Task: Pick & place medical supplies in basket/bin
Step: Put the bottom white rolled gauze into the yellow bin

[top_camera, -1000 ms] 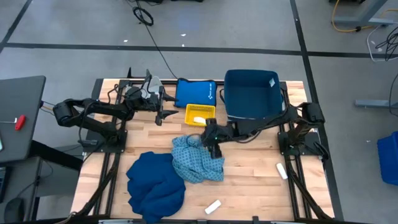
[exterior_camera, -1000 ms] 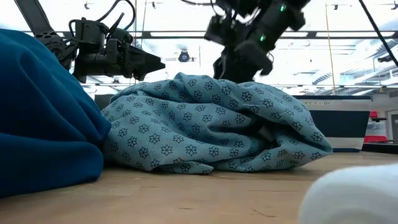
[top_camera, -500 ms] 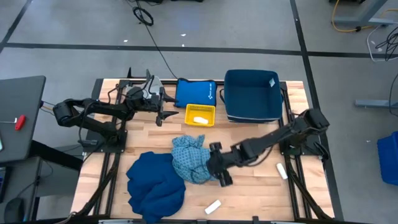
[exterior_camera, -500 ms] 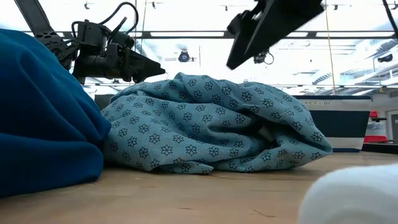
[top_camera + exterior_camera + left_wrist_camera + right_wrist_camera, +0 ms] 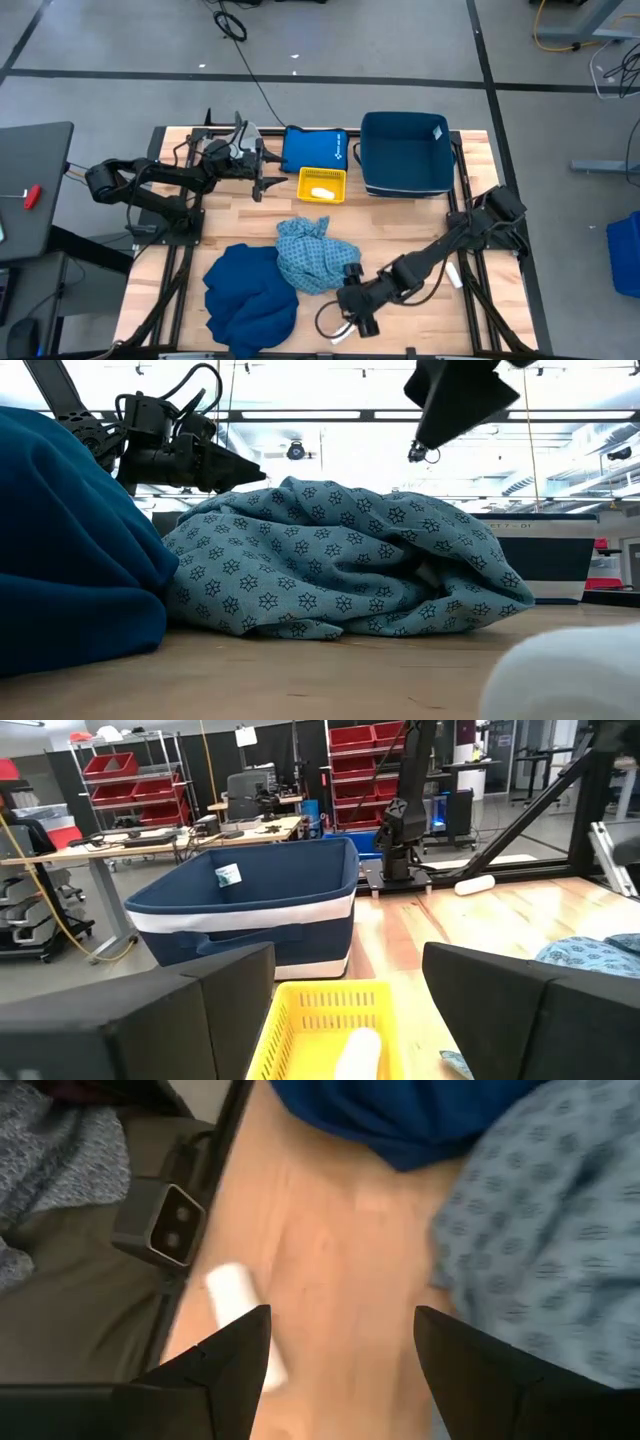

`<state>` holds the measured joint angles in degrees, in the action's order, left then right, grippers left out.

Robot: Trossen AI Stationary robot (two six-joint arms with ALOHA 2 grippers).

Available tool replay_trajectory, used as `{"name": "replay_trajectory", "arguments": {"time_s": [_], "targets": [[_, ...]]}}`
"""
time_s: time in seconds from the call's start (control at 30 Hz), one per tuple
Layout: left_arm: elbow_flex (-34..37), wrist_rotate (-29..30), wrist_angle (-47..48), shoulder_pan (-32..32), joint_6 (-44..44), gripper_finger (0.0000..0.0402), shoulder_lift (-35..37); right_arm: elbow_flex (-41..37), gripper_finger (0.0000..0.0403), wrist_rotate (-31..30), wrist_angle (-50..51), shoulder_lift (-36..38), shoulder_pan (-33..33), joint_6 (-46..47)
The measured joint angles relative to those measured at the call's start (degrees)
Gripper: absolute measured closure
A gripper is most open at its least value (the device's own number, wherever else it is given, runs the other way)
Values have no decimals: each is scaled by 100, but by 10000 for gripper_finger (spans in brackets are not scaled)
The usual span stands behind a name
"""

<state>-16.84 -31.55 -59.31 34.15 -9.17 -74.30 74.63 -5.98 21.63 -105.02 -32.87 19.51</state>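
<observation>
My right gripper (image 5: 357, 318) hangs open over the table's near edge, just above a white roll (image 5: 342, 332). In the right wrist view that white roll (image 5: 240, 1320) lies beside one finger, and nothing sits between the fingers of the gripper (image 5: 340, 1320). The patterned light-blue cloth (image 5: 315, 255) lies crumpled mid-table, against the dark-blue cloth (image 5: 250, 295). Another white roll (image 5: 453, 274) lies near the right edge. My left gripper (image 5: 268, 184) waits open beside the yellow basket (image 5: 322, 184), which holds a white roll (image 5: 358, 1050).
The blue bin (image 5: 405, 155) stands at the far edge, with the flat blue pouch (image 5: 315, 147) to its left. Bare wood lies between the patterned cloth and the right-hand white roll. A camera block (image 5: 165, 1220) sits at the near table edge.
My right arm has swept from beside the yellow basket across the patterned cloth toward the table's near edge, and now reaches above the white roll there. The cloths have kept their shape.
</observation>
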Motion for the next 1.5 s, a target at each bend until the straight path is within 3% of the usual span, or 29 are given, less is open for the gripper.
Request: {"name": "replay_trajectory", "arguments": {"time_s": [0.53,1.07,1.33,1.5], "targets": [[0,64,56,-2,15,143,0,9,149,89,-646,-702,-542,779],[-2,89,235,-4,-70,143,0,12,152,152,-891,-1227,-636,557],[-2,111,270,-4,-135,143,0,15,183,204,-772,-1394,-633,220],[-2,112,298,-4,-131,143,0,15,246,55,-737,-1396,-614,8]]}}
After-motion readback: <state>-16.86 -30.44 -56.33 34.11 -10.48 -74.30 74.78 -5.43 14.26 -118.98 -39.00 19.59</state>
